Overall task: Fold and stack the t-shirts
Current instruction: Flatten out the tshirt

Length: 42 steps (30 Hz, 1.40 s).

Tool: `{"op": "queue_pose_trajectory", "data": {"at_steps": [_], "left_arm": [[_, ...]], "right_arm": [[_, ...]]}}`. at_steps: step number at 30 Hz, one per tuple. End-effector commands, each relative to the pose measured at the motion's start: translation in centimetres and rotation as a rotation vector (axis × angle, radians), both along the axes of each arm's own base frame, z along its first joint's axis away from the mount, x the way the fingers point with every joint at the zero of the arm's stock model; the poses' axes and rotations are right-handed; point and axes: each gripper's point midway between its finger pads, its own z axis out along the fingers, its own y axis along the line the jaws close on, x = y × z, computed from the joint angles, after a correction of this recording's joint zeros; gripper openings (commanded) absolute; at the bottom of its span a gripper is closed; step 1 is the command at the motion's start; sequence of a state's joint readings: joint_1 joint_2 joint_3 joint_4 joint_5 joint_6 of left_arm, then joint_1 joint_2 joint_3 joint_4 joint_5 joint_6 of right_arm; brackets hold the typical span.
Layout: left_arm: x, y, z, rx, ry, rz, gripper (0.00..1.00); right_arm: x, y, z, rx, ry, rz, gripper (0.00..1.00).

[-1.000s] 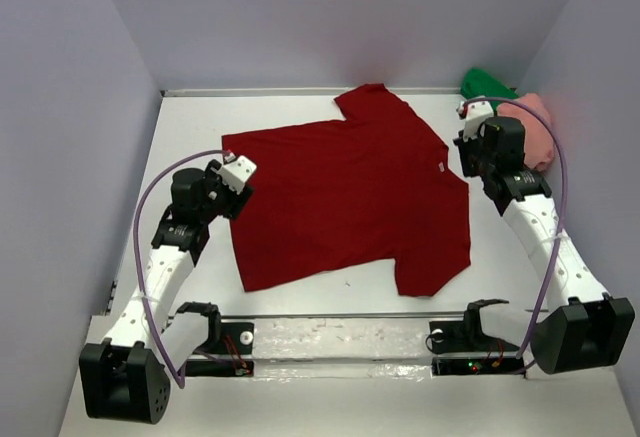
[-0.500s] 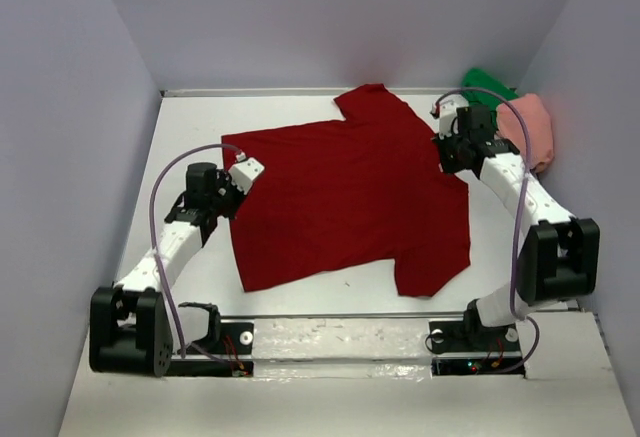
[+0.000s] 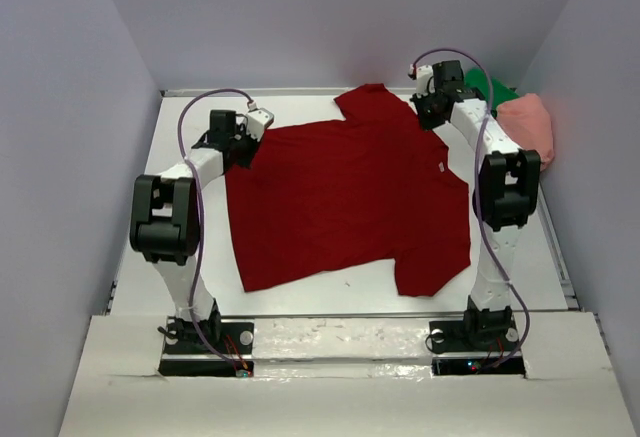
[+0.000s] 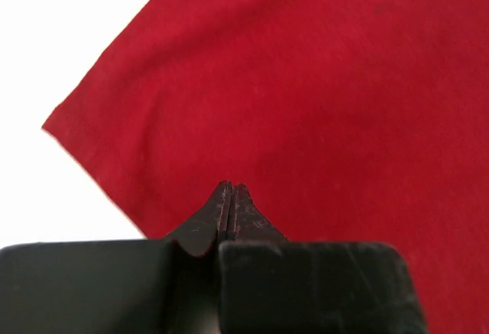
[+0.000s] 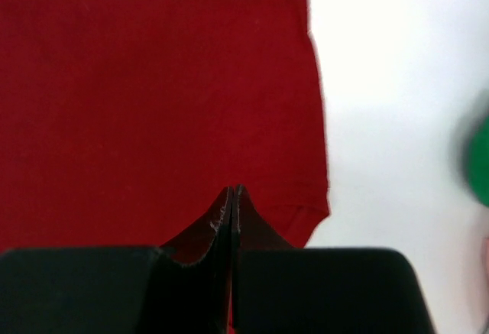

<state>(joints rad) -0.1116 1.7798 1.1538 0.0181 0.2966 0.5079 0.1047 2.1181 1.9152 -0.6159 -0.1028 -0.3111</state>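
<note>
Pale lilac walls close in a white surface on three sides; across the middle of it the dark red t-shirt lies spread flat, one sleeve pointing to 12 o'clock, the other to 5 o'clock, its hem side running from 10 o'clock down to 7 o'clock.

From the near edge the left arm reaches up towards 10 o'clock and the right arm towards 1 o'clock, each trailing a purple cable.

At 2 o'clock, against the right wall, the salmon pink t-shirt sits bunched; just beyond it, nearer the far corner, the bright green t-shirt is crumpled, touching the pink one and partly hidden behind the right arm.

At 10 o'clock the left claw sits at the red shirt's corner; in the left wrist view this claw has its fingers pressed together over red cloth, the corner of the fabric off towards 9 o'clock; whether cloth is pinched between them I cannot tell.

At 1 o'clock the right claw hovers above the far sleeve; in the right wrist view it is likewise closed tight, tips over red cloth just inside the sleeve's edge, a green blur at 3 o'clock.

Near the shirt's right edge, at 2 o'clock, a tiny white label shows.
</note>
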Motion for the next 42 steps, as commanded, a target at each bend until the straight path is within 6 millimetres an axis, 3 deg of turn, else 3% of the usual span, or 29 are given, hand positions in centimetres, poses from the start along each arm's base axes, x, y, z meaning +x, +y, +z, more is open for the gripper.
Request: {"op": "queue_pose_trajectory", "data": {"at_steps": [1, 3, 16, 26, 32, 37, 42], "left_arm": [[1.9, -1.0, 0.1, -0.042, 0.026, 0.01, 0.0], [2.8, -0.8, -0.7, -0.03, 0.044, 0.037, 0.0], [5.1, 1.1, -3.3, 0.031, 0.1, 0.162, 0.0], [7.7, 0.9, -5.6, -0.025, 0.245, 0.205, 0.0], [7.8, 1.7, -7.5, 0.016, 0.299, 0.251, 0.0], [9.0, 2.5, -6.7, 0.053, 0.264, 0.276, 0.0], [12.5, 2.6, -3.1, 0.076, 0.159, 0.294, 0.0]], "right_arm": [[0.1, 0.3, -2.0, 0.01, 0.085, 0.023, 0.0], [0.2, 0.2, -4.2, 0.0, 0.133, 0.022, 0.0], [0.7, 0.5, -9.7, 0.005, 0.235, 0.03, 0.0], [0.5, 0.2, -12.1, -0.02, 0.277, 0.033, 0.0], [0.4, -0.5, -13.9, -0.051, 0.314, 0.001, 0.0], [1.1, -1.2, -15.0, -0.078, 0.328, -0.052, 0.0], [2.2, -1.6, -14.9, -0.095, 0.319, -0.09, 0.0]]}}
